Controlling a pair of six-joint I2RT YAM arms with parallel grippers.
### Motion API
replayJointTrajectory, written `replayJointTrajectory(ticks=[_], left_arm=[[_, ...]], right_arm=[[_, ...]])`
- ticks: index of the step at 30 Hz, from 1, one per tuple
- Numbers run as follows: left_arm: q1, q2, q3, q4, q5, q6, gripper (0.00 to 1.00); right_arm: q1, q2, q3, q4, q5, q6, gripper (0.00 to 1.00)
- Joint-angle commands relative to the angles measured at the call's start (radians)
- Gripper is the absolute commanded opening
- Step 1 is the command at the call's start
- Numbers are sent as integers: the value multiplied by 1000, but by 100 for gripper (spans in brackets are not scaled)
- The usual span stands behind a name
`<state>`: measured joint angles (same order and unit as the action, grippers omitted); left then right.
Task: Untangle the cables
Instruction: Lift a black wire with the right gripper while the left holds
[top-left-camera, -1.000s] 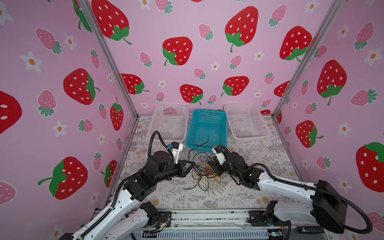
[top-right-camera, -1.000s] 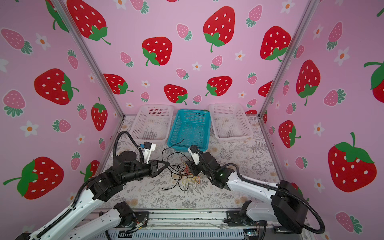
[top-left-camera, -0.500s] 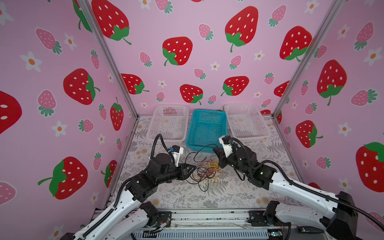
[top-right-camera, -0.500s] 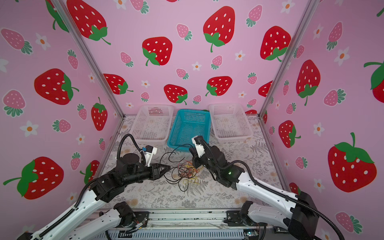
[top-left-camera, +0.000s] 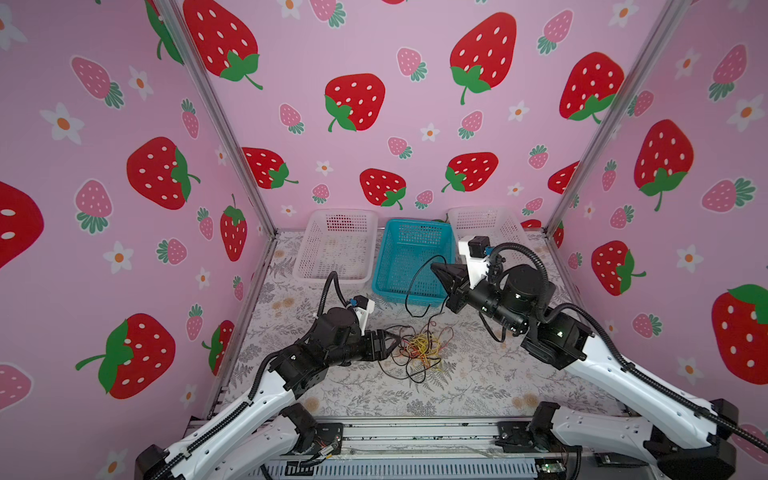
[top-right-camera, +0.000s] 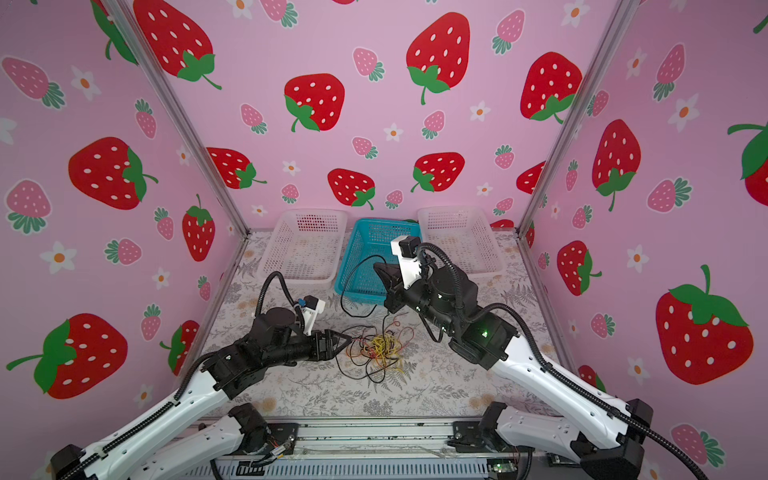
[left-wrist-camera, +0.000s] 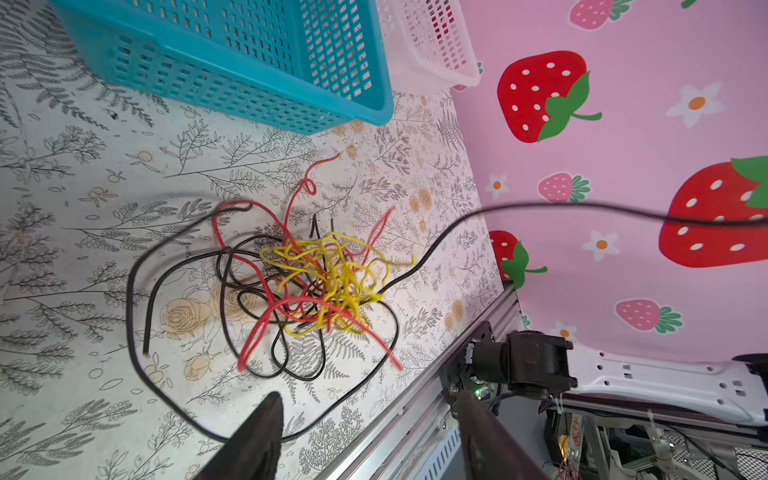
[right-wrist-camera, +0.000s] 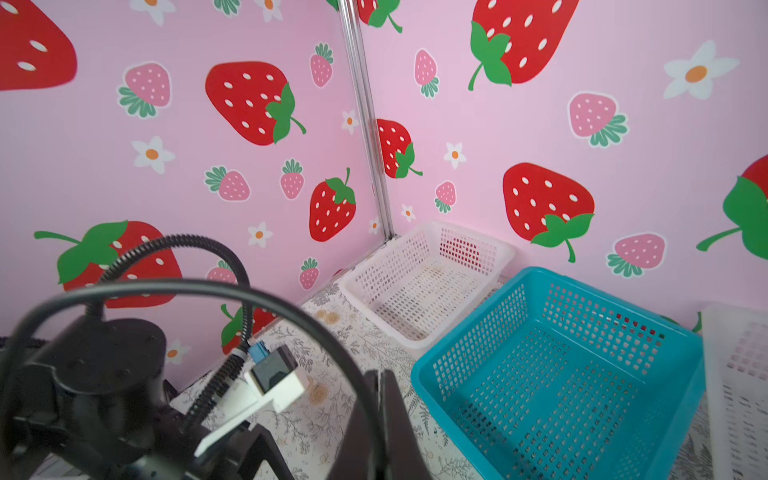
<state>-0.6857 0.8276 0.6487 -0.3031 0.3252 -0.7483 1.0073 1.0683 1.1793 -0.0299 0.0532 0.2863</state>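
Your left gripper (top-left-camera: 392, 343) sits low over the floral cloth (top-left-camera: 478, 374). Its jaws are spread apart with nothing between them, and the left wrist view shows a black cable passing behind the left-hand finger. The tips point at the cables (top-left-camera: 419, 347), just beside the heap's left edge.

Heap: red, yellow and black strands knotted together on the cloth, mid-table, in front of the blue basket (top-left-camera: 386, 289). The yellow is bunched tight in the middle, with red and black loops sprawling round it.

One black cable (top-left-camera: 406, 296) lifts out of the heap and curves up past the basket's front wall. Your right gripper (top-left-camera: 434, 268) is raised by that basket's right side, jaws clenched on the black cable's upper end.

Back row: left white basket (top-left-camera: 328, 276), the blue one, then right white basket (top-left-camera: 490, 216), side by side.
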Motion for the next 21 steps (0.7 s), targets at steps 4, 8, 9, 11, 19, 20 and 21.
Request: replayJointTrajectory(ticks=[4,8,9,11,19,20,21], left_arm=[[-8,50,-27,107,28,-26,70],[-8,62,-34,97,-3,-8,73],[-8,64,-38,100,-12,-4,74],[-8,73,-43,102,-18,6,75],[-3,62,36,-28,-127,97,82],[1,51,60,-65,-154,118,85],[5,44,84,-98,-178,139,87]], right_arm=[[4,40,162,-86,9,-46,0],[4,76,292,-153,66,-91,0],[5,88,333,-172,82,-104,0],[4,113,412,-198,98,-120,0],[-31,205,573,-233,147,-176,0],[-44,215,580,-233,143,-175,0],[-60,226,587,-236,132,-171,0]])
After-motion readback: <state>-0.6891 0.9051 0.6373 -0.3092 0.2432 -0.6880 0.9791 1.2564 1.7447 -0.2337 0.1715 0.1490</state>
